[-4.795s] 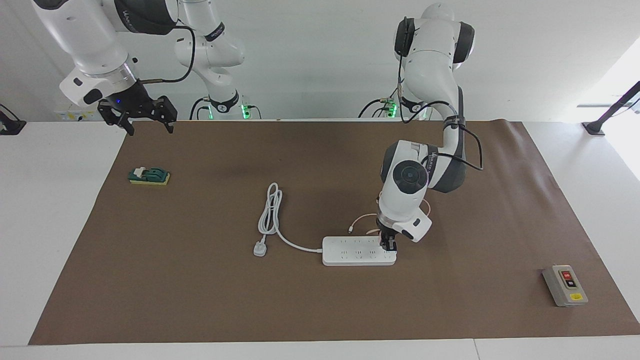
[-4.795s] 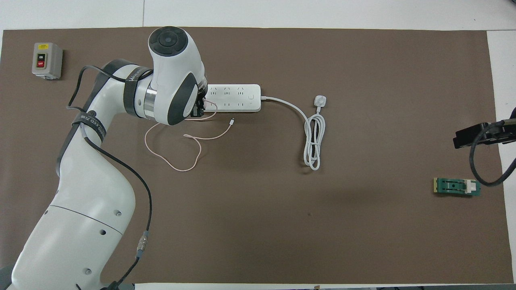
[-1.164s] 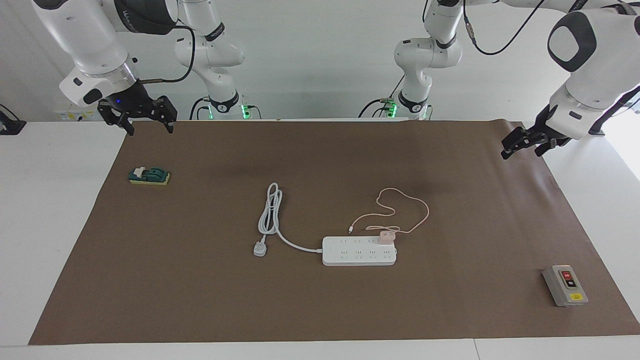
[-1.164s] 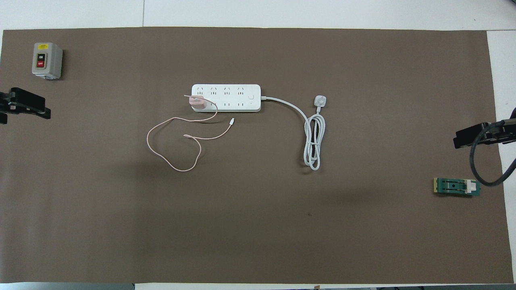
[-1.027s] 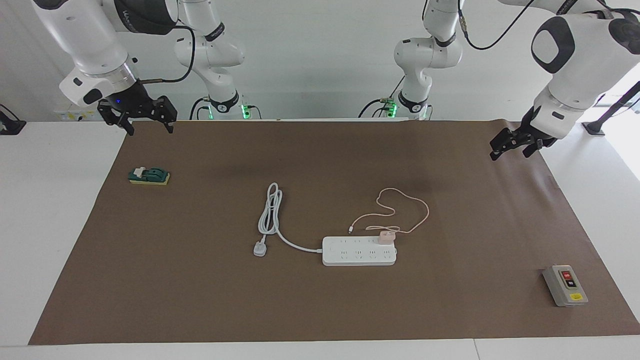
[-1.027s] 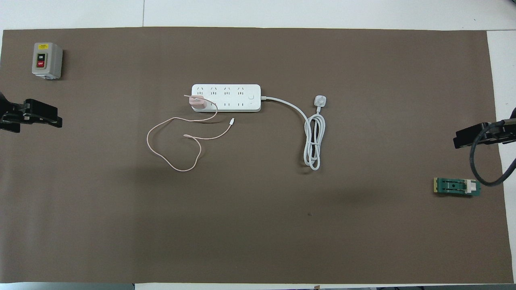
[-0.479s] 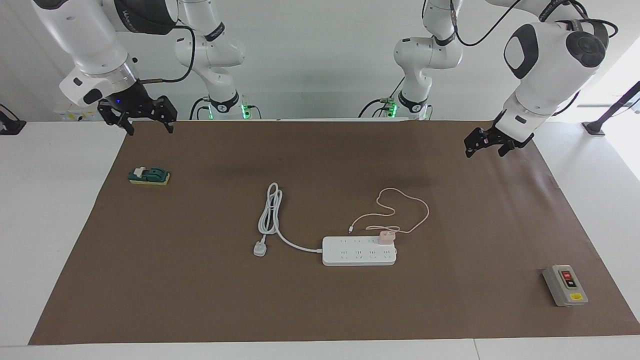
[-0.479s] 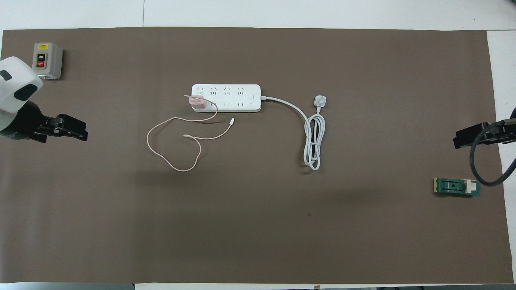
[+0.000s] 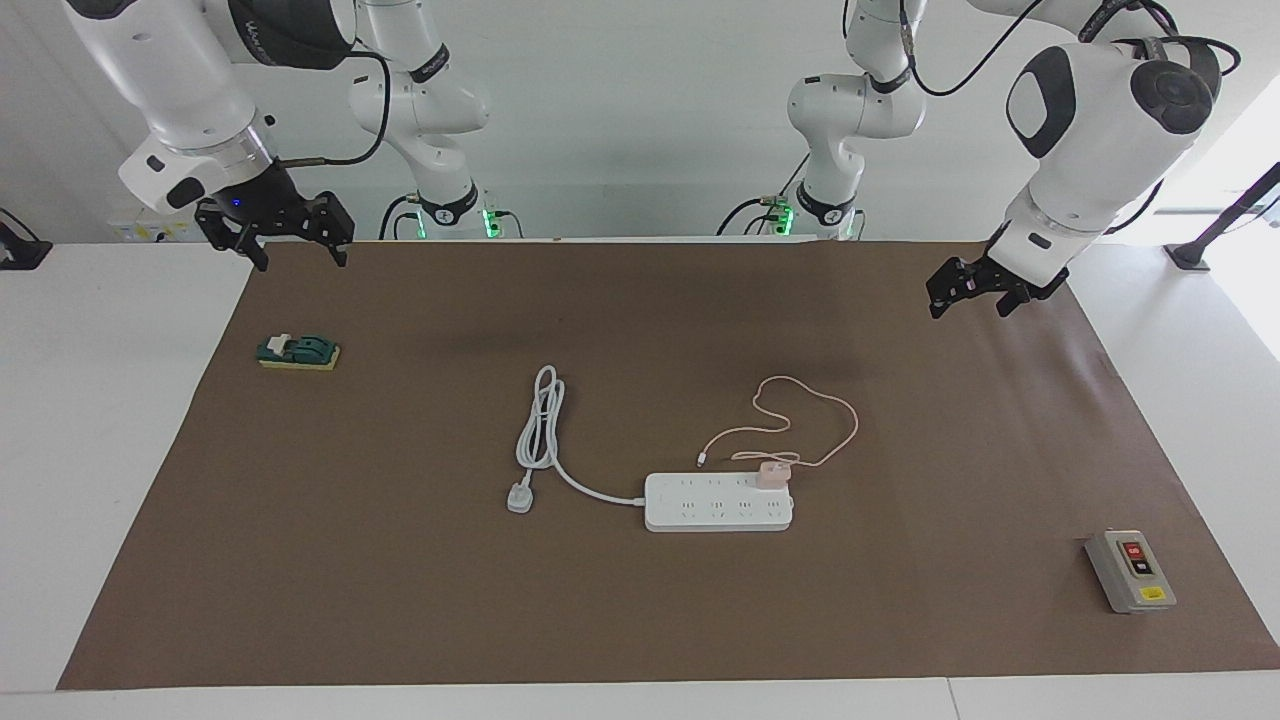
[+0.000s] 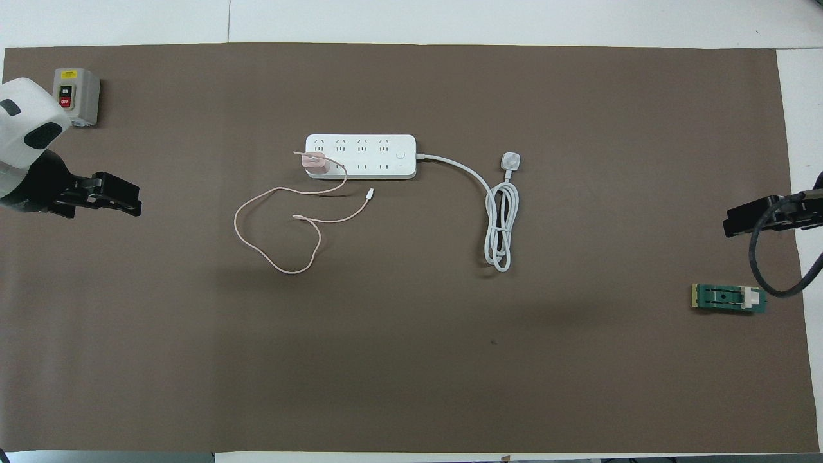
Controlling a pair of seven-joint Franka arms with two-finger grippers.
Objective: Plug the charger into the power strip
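While you look over the brown mat (image 9: 400, 560), you find the charger (image 9: 772, 473) seated in the power strip (image 9: 718, 502), in the socket at the strip's end toward the left arm and in the row nearer to the robots. The strip lies flat near the middle of the mat. You can follow the charger's thin pink cable (image 10: 270, 212) as it loops loosely over the mat nearer to the robots than the strip, and its small connector (image 10: 370, 191) lies on the mat just beside the strip. From the strip's other end its thick white cord (image 9: 545, 420) runs out toward the right arm's end, folds into a long bundle, and ends in a white plug (image 9: 519, 497) lying flat on the mat.

You see the left gripper (image 9: 966, 292) in the air over the mat, at the left arm's end, its fingers spread apart and holding nothing. The right gripper (image 9: 290, 240) hangs over the mat at the right arm's end, also spread and empty; that arm waits.

A grey switch box (image 9: 1130, 570) with a red button sits on the mat at the left arm's end, farther from the robots than the strip. A small green block (image 9: 298, 352) rests near the right gripper.
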